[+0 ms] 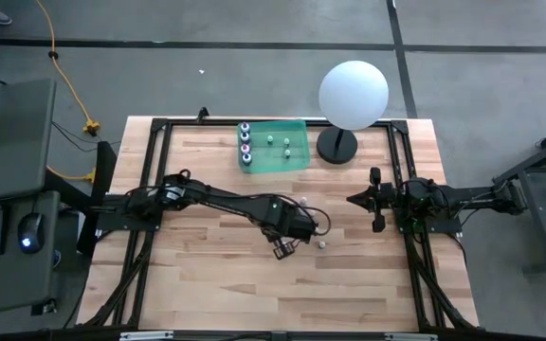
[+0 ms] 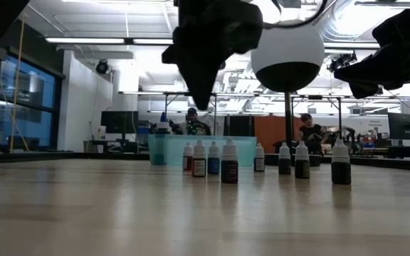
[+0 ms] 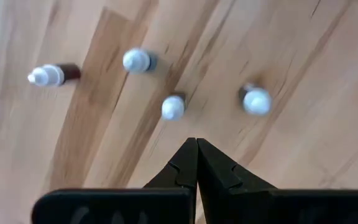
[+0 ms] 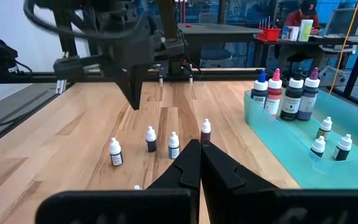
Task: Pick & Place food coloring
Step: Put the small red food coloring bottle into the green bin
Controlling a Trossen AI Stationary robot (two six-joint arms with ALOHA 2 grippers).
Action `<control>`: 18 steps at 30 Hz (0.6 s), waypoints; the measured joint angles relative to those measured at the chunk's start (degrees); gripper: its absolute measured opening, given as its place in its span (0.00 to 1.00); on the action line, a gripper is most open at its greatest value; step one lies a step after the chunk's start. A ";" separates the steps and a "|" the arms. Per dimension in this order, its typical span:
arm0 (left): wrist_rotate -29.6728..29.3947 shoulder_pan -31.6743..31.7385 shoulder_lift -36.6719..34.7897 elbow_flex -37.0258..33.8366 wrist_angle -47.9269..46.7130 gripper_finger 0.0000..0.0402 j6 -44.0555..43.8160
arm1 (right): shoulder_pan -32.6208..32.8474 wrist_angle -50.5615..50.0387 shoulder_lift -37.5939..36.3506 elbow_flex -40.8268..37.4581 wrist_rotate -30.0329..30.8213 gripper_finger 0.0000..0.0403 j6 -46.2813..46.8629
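The left arm extends across the tabletop centre; the left gripper (image 1: 283, 251) points downward, fingers (image 3: 185, 163) pressed together. The right arm waits at the right side; the right gripper (image 1: 352, 199) is closed, empty.

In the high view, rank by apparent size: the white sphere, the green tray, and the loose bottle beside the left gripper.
1. green tray, though the white sphere stands nearer the camera, so this is close.
2. white sphere.
3. loose bottle, by far the smallest.
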 joint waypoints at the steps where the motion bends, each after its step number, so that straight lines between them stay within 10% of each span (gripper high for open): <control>1: 0.17 0.00 0.00 -0.09 -0.08 0.00 0.88 | 0.00 0.00 0.00 0.00 0.00 0.00 0.00; 9: 0.36 0.00 2.25 0.04 3.19 0.04 8.21 | 0.02 0.07 -0.02 0.01 -0.01 0.00 0.01; 18: 0.50 0.43 2.52 0.01 3.04 0.33 10.99 | 0.02 0.17 0.00 0.01 0.00 0.00 0.00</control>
